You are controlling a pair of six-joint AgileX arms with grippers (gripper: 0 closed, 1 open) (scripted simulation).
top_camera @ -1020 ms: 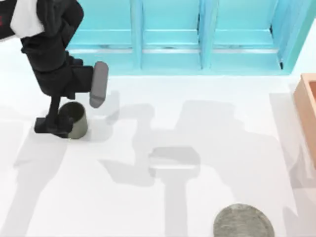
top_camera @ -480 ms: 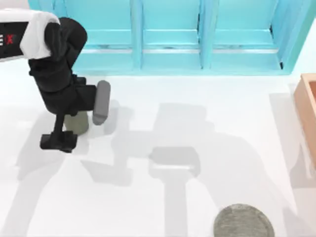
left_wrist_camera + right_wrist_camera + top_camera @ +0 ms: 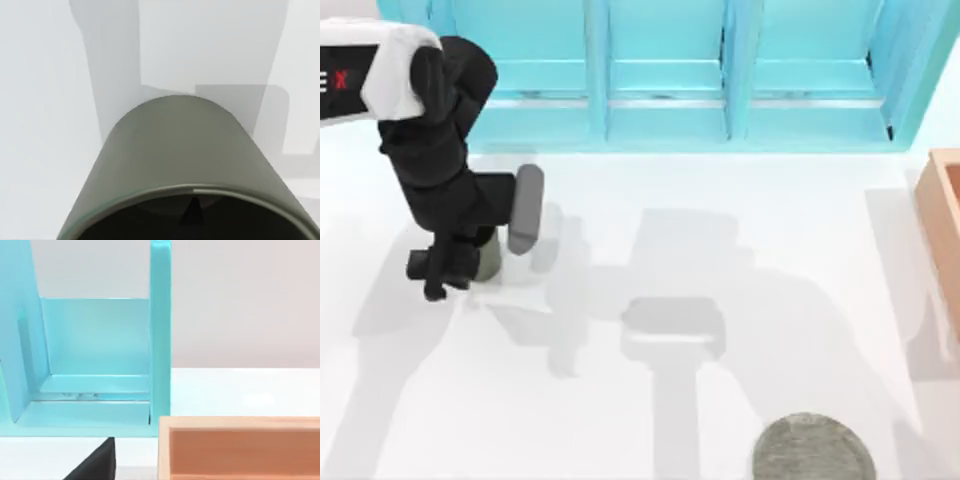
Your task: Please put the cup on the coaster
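left tool (image 3: 485,235) | around cup (image 3: 483,255), grip unclear | coaster (image 3: 813,449) well apart | arm lettering: "X"

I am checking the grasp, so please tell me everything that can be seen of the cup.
The cup is a small olive-grey cylinder, matte, without handle, dark inside behind a thin rim. It sits at the table's left side, mostly hidden under the left gripper, far from the coaster. Whether the fingers touch it cannot be told.
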